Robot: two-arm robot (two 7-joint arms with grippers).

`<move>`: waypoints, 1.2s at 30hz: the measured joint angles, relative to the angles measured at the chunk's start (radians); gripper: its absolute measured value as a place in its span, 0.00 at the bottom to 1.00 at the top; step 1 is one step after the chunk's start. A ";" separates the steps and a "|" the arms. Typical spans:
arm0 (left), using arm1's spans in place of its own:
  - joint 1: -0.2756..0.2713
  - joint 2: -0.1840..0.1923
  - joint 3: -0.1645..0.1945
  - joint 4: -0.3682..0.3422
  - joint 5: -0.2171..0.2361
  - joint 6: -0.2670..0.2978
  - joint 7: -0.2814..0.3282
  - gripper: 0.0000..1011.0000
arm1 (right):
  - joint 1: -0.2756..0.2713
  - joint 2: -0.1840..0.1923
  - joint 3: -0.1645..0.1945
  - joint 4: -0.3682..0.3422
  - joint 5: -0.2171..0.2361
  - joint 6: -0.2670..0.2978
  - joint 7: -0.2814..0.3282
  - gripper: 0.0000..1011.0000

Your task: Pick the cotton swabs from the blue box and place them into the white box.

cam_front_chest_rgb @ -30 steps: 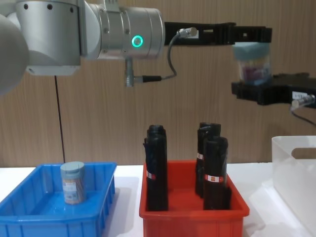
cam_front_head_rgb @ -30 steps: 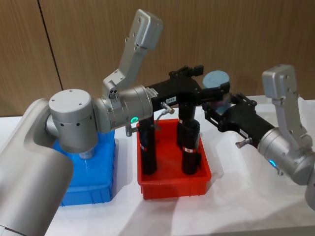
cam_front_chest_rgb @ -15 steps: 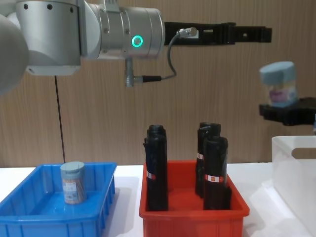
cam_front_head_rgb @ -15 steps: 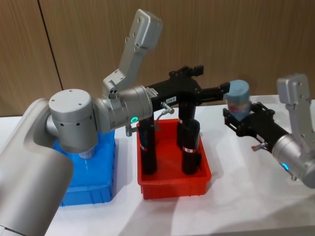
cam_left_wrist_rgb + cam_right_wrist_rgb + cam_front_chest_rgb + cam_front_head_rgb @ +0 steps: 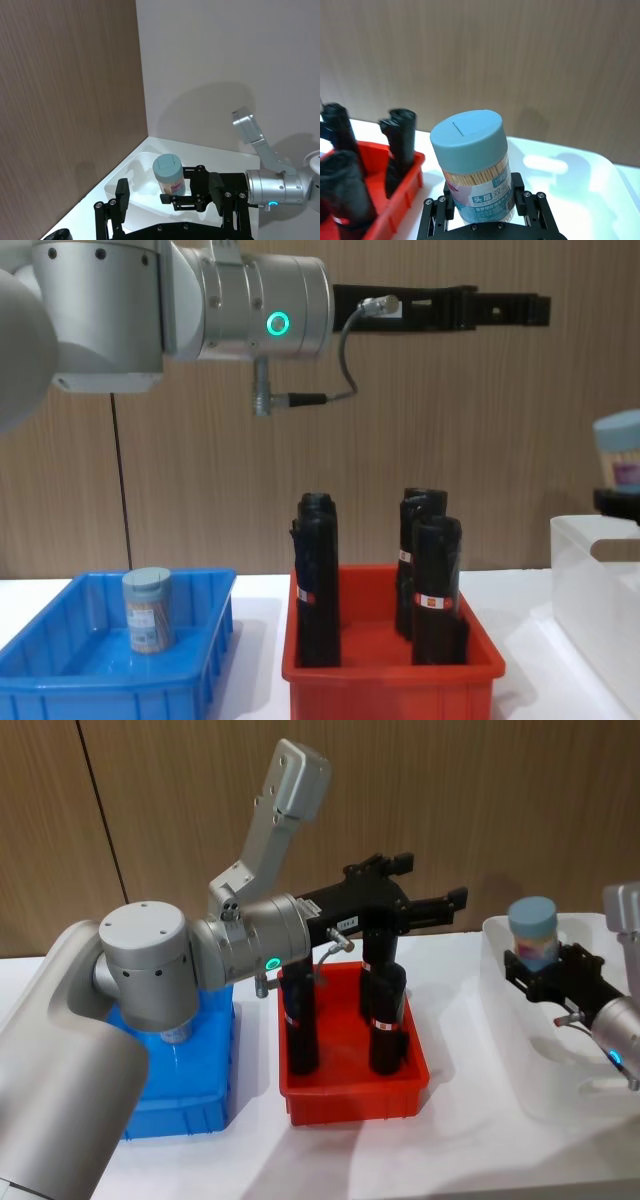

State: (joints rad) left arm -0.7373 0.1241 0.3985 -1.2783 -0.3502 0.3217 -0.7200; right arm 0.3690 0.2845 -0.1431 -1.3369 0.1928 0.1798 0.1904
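over the translucent white plastic tub [image 5: 505, 1020] on my right side, the right gripper [image 5: 535, 970] is clamped on a small clear cotton swab jar [image 5: 533, 935] with a pale blue lid, held upright above the tub's open top (label facing the wrist camera). a second jar [image 5: 148, 610] stands upright in the shallow bright blue bin [image 5: 215, 1090] on the desk [image 5: 400, 1160]. the left gripper [image 5: 436, 878] hangs high above the red bin [image 5: 350, 1095] of tall black rolls [image 5: 300, 1020], its fingers apart and empty.

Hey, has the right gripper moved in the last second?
Yes. The right gripper, holding a cotton swab jar, has moved rightward, away from the red bin, and is now above the white box.
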 joint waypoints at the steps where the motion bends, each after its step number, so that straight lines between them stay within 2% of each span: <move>1: 0.000 0.000 0.000 0.000 0.000 0.000 0.000 0.99 | 0.003 0.001 0.002 0.008 0.001 0.005 0.000 0.65; 16: 0.000 0.000 0.000 0.000 0.000 0.000 0.000 0.99 | 0.075 0.009 0.026 0.182 0.007 0.075 0.017 0.66; 27: 0.000 0.000 0.000 0.000 0.000 0.000 0.000 0.99 | 0.099 0.013 0.040 0.244 0.017 0.073 0.022 0.97; 36: 0.000 0.000 0.000 0.000 0.000 0.000 0.000 0.99 | 0.099 0.016 0.047 0.242 0.027 0.046 0.022 0.99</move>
State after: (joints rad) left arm -0.7374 0.1241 0.3984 -1.2783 -0.3502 0.3217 -0.7199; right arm 0.4679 0.3006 -0.0957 -1.0952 0.2196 0.2262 0.2128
